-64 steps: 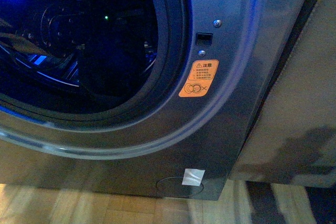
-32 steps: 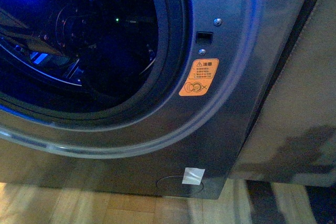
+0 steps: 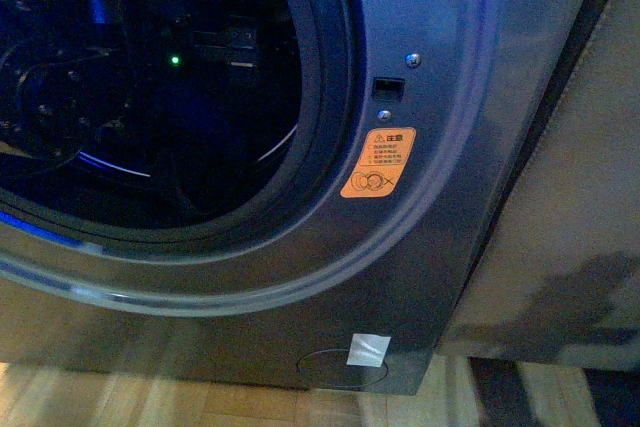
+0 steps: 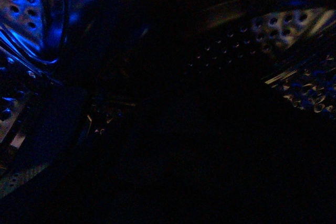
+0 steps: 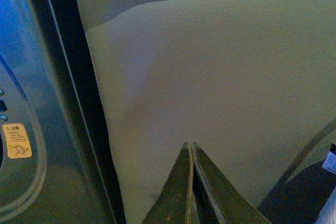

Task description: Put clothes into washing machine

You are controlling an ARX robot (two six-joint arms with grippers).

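The silver-grey washing machine (image 3: 420,247) fills the front view, with its round port, black rubber rim (image 3: 325,137) and an orange warning sticker (image 3: 378,162). Inside the dark drum I see parts of my left arm with a small green light (image 3: 175,60); its gripper does not show clearly. The left wrist view is mostly dark: perforated steel drum wall (image 4: 273,24) shows, and the lower part is black, so I cannot make out the clothes or the jaws. My right gripper (image 5: 190,148) is shut and empty, outside the machine, pointing at a beige panel (image 5: 220,77).
The beige panel (image 3: 570,197) stands right of the machine, with a dark gap between them. Wooden floor (image 3: 200,397) runs below. A white tape patch (image 3: 367,350) sits on the machine's lower front. The sticker also shows in the right wrist view (image 5: 17,140).
The left arm's parts inside the drum have shifted; the blue glow at the upper left is gone and a pale round shape shows at the port's top. The view has shifted slightly.
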